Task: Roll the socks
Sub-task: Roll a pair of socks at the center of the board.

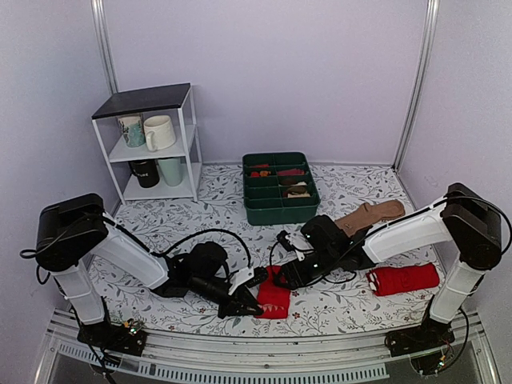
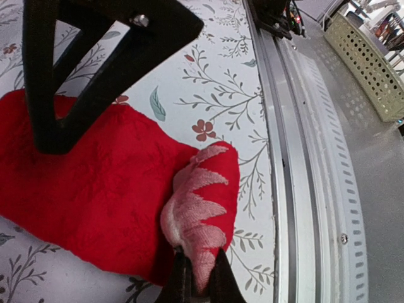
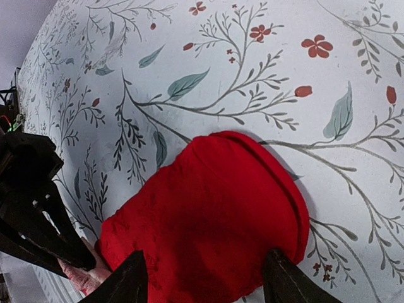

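Note:
The red socks (image 1: pixel 274 298) lie flat near the table's front edge, the pale beige end toward the front. My left gripper (image 1: pixel 248 306) is shut on that beige end (image 2: pixel 196 221), its fingertips (image 2: pixel 199 284) pinching the fabric. My right gripper (image 1: pixel 290 276) is open, one finger on each side of the socks' red end (image 3: pixel 214 221), just above it. Its black fingers also show in the left wrist view (image 2: pixel 76 69).
A second red sock (image 1: pixel 404 279) lies at the right, a brown sock (image 1: pixel 370 215) behind my right arm. A green divided bin (image 1: pixel 278 188) stands at the back centre, a white shelf with mugs (image 1: pixel 152 144) at the back left. A metal rail (image 2: pixel 297 158) runs along the front edge.

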Motion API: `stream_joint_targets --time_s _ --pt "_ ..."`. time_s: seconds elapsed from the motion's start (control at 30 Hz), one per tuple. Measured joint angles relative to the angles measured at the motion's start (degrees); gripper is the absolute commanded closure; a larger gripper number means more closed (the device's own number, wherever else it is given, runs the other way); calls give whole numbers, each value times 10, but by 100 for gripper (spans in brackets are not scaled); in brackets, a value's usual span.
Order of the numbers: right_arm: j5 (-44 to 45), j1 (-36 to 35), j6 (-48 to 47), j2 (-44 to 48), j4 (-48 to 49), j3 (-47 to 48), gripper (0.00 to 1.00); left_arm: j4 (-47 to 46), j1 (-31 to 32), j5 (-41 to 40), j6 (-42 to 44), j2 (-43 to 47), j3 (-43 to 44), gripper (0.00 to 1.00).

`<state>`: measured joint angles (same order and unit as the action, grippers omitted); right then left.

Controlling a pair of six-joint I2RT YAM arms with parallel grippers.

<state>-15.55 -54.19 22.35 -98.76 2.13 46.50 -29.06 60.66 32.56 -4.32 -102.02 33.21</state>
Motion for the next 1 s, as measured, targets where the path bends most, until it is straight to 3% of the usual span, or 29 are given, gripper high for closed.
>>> stream_joint_targets --time_s 0.13,0.2,0.27,0.63,0.83,1.0 --pt "-2 0 -3 -13 -4 10 74 0 0 0 -2 0 0 100" --pt "-13 2 0 -35 -3 26 82 0 0 -5 -6 0 0 100" --pt "-21 3 -5 -55 -2 45 83 2 0 -14 -13 2 -1 100" --pt "5 27 -44 -130 10 133 84 93 -3 -115 -60 64 -4 100" --pt "17 45 -51 -130 33 126 73 112 -14 -150 -81 78 -7 100" --pt "-14 47 -76 -96 95 61 58 105 -17 -143 -89 64 -1 100"
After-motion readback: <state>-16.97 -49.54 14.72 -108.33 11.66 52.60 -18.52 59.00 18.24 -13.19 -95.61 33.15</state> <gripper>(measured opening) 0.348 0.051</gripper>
